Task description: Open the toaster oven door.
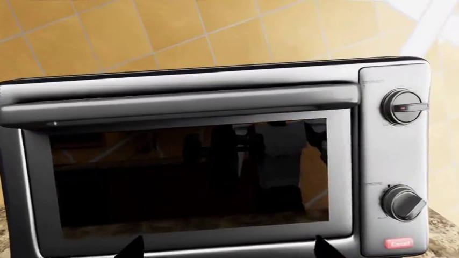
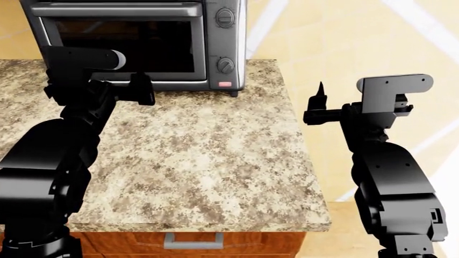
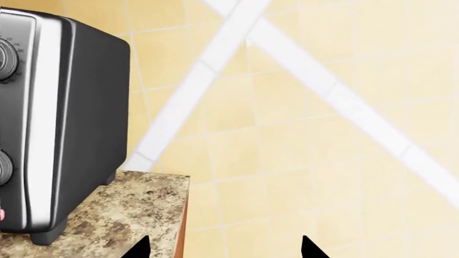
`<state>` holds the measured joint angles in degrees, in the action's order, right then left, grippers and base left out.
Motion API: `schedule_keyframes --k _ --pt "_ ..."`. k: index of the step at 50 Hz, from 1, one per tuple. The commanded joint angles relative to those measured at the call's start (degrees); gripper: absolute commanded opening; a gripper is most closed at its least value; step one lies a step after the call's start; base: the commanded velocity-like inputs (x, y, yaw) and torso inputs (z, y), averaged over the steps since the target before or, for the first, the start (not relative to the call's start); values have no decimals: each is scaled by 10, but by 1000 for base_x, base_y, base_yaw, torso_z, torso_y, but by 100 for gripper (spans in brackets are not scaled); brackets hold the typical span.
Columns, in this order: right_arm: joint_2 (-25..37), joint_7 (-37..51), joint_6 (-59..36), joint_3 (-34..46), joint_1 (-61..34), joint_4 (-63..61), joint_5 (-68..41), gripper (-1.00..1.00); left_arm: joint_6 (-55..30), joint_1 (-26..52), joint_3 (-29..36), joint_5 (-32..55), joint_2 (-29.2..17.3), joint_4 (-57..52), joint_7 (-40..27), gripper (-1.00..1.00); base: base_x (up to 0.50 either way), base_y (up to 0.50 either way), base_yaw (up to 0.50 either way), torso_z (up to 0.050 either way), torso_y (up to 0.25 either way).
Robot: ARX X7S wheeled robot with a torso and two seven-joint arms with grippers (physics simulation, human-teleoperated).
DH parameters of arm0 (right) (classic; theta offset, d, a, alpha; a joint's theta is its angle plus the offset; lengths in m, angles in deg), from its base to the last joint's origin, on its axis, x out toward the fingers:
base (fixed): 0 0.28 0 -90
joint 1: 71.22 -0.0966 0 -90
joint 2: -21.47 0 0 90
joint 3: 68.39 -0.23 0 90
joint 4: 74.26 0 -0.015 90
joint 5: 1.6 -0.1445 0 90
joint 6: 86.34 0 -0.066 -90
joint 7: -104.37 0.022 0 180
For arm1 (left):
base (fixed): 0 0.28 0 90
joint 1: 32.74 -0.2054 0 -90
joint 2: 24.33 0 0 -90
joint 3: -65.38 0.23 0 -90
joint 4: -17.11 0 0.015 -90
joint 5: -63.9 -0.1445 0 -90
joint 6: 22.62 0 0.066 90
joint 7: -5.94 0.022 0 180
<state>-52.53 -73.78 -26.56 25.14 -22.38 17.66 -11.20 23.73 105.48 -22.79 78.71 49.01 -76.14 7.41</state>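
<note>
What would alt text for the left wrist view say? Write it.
A dark grey toaster oven fills the frame, its glass door shut beneath a long bar handle. Two round knobs and a red button line one side; two dark fingertips show, spread and touching nothing.

Red button (image 1: 399,243) on the toaster oven (image 1: 393,161) control panel: white lettering, apparently "Cancel". Small print beside both knobs is illegible.

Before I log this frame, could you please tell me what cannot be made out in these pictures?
- Oven inside: left wrist view, dark reflective door glass hides it.
- Knob labels: too small to read.
- Left pincer: head view, the arm covers it.
- Oven top: head view, cut off by the edge.
</note>
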Motion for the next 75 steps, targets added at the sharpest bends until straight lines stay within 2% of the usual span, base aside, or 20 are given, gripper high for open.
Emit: schedule_keyframes --k 1,36,38,44,55,62,67,71,75 --pt "1 1 1 2 3 1 -2 100 1 -2 1 2 -2 -1 -1 100 254 0 0 0 0" --pt "5 10 12 0 8 0 -9 100 10 -6 11 4 -9 2 -2 100 205 0 0 0 1" --pt "5 10 14 0 8 2 -10 100 8 -11 25 -4 -21 -11 3 100 0 0 0 0 0" --pt "4 9 23 -2 7 13 -12 100 -1 -17 115 -63 -111 -87 44 100 0 0 0 0 0" --pt "0 8 34 -1 11 22 -17 100 -35 -9 200 -120 -227 -186 100 100 0 0 0 0 0" --pt "0 8 39 -1 11 25 -20 100 -33 33 268 -160 -297 -217 161 100 0 0 0 0 0" --pt "-2 7 45 -1 11 31 -22 100 4 71 316 -190 -357 -218 226 100 0 0 0 0 0" --pt "-3 7 43 0 11 28 -24 100 36 95 343 -211 -377 -199 256 100 0 0 0 0 0" --pt "-2 8 38 0 13 20 -26 100 70 124 372 -234 -374 -164 279 100 0 0 0 0 0"
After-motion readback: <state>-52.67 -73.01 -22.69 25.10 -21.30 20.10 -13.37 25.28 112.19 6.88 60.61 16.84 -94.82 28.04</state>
